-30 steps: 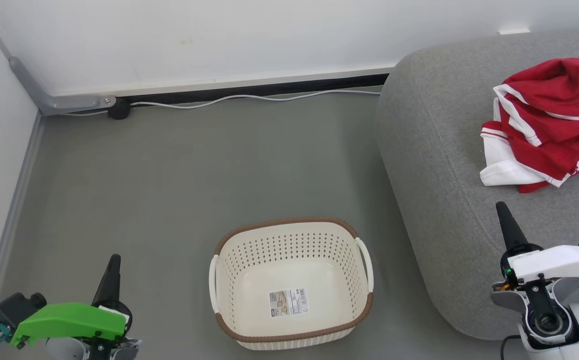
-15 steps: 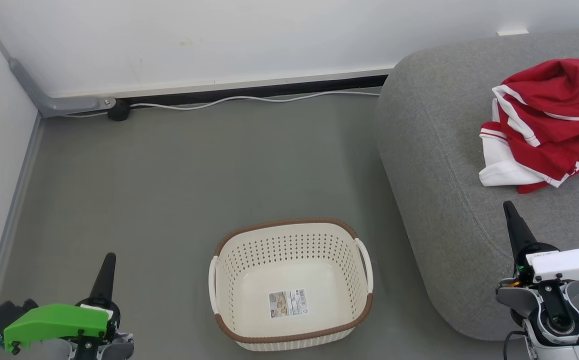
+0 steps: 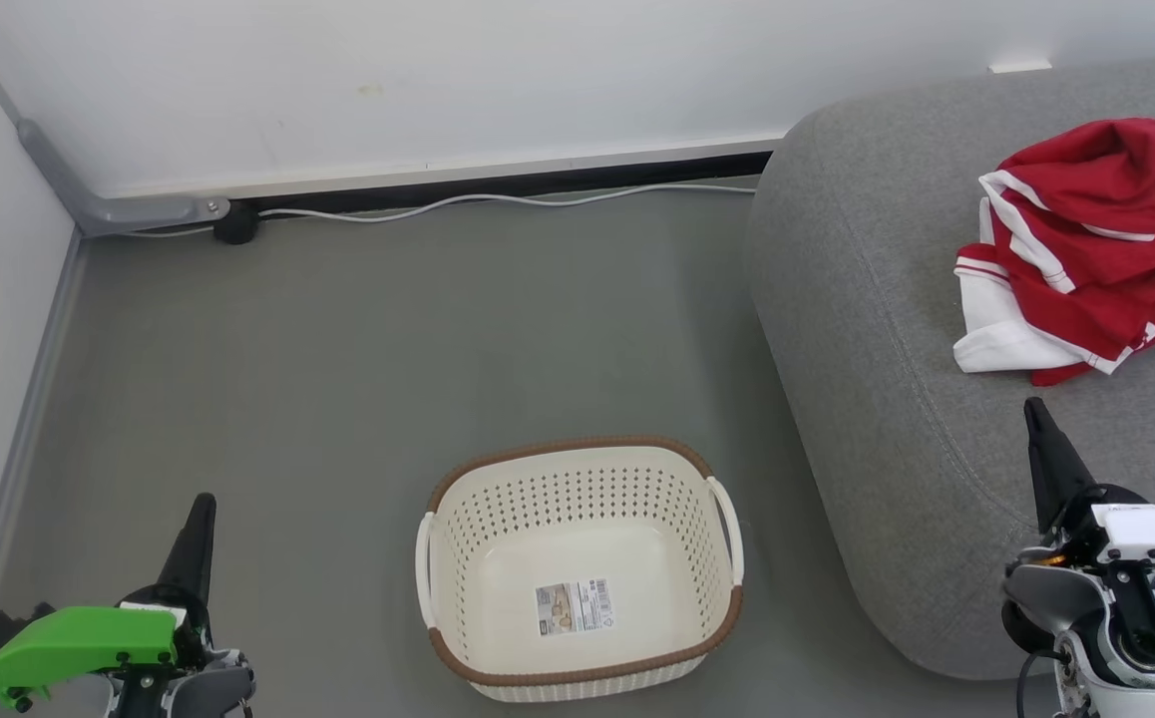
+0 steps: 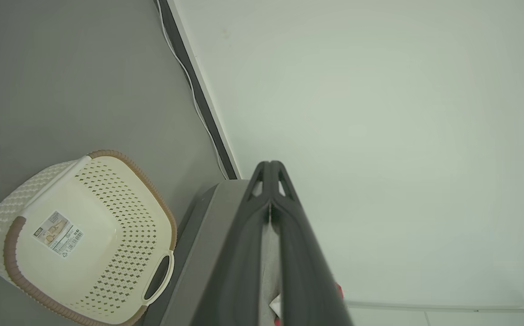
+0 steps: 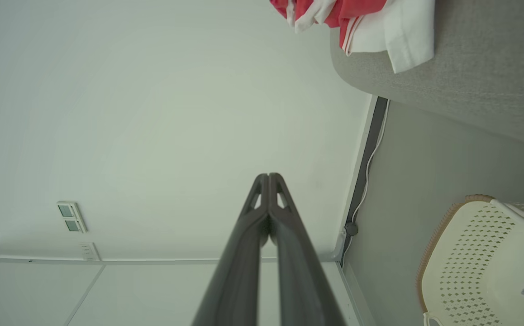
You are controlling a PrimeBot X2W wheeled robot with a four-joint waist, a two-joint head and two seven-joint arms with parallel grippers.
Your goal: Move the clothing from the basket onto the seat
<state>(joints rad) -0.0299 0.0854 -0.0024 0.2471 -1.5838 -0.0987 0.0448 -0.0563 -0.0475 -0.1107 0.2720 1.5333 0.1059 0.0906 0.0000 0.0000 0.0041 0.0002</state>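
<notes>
Grey floor [image 3: 338,349] by a white wall [image 3: 538,80], cream laundry basket [image 3: 568,442] upright, long axis across the view, handles [image 3: 425,558] left and right, red-and-white clothing [image 3: 1086,249] heaped on the grey sofa seat [image 3: 867,299], white cuff [image 3: 996,344] toward the basket, left gripper [image 3: 203,501] and right gripper [image 3: 1033,406] both closed, empty
</notes>
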